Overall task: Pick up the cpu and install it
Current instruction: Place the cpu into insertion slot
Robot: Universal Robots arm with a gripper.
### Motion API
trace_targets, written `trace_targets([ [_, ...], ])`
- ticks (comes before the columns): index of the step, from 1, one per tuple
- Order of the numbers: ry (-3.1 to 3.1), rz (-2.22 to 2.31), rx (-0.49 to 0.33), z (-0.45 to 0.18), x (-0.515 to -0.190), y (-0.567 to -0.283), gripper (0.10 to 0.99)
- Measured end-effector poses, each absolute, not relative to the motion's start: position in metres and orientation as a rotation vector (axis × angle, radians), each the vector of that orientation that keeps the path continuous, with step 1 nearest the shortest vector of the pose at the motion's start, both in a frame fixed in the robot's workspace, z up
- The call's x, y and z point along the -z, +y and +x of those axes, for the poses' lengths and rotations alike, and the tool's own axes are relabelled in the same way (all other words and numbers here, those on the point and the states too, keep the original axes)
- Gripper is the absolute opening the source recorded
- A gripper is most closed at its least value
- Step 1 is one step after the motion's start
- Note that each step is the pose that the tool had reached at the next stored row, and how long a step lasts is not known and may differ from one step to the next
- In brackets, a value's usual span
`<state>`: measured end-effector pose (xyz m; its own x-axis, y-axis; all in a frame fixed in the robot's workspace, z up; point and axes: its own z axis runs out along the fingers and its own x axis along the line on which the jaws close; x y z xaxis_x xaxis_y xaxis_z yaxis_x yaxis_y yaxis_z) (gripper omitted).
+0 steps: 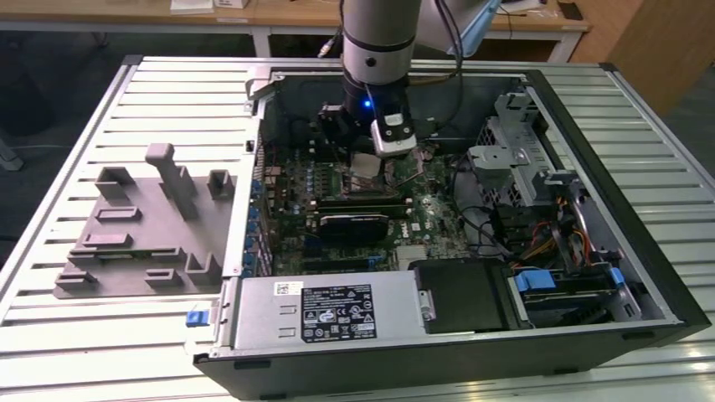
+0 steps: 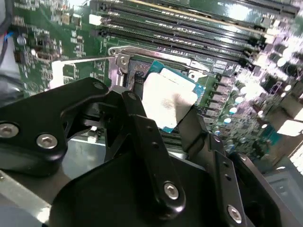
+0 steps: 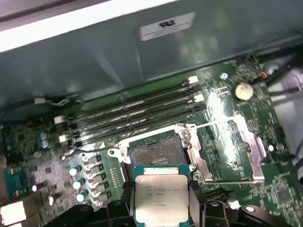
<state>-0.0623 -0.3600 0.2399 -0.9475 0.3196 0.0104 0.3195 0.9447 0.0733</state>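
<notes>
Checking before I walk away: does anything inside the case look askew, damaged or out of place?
One thing stands out. The gripper holds the cpu by two opposite edges near the open socket, and its edges run askew to the socket's. No damage or loose part shows on the board around them.

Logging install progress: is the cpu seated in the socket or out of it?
Out. The gripper clamps the cpu short of the socket, which lies bare.
</notes>
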Motion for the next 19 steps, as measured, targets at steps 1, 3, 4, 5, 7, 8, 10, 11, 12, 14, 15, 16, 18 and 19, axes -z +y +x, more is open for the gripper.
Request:
trace_targets([
  [1,3.091,0.538,-0.116,-0.0623,-0.2397,-0.3600,0.541],
  [3,3.079,0.593,-0.116,-0.0623,-0.2393,-0.3600,0.541],
  [4,3.073,0.622,-0.116,-0.0623,-0.2391,-0.3600,0.541],
  [5,3.067,0.648,-0.116,-0.0623,-0.2389,-0.3600,0.541],
  [7,3.053,0.704,-0.116,-0.0623,-0.2384,-0.3600,0.541],
  [8,3.046,0.731,-0.115,-0.0623,-0.2382,-0.3600,0.541],
  [10,3.030,0.788,-0.115,-0.0623,-0.2377,-0.3600,0.541],
  [11,3.023,0.815,-0.115,-0.0623,-0.2375,-0.3600,0.541],
  [12,3.015,0.842,-0.115,-0.0623,-0.2373,-0.3600,0.541],
  [14,2.998,0.896,-0.115,-0.0623,-0.2368,-0.3600,0.541],
  [15,2.989,0.922,-0.114,-0.0623,-0.2366,-0.3600,0.541],
  [16,2.979,0.951,-0.114,-0.0623,-0.2364,-0.3600,0.541],
  [18,2.960,1.004,-0.114,-0.0623,-0.2360,-0.3600,0.541],
  [19,2.951,1.030,-0.114,-0.0623,-0.2357,-0.3600,0.541],
])
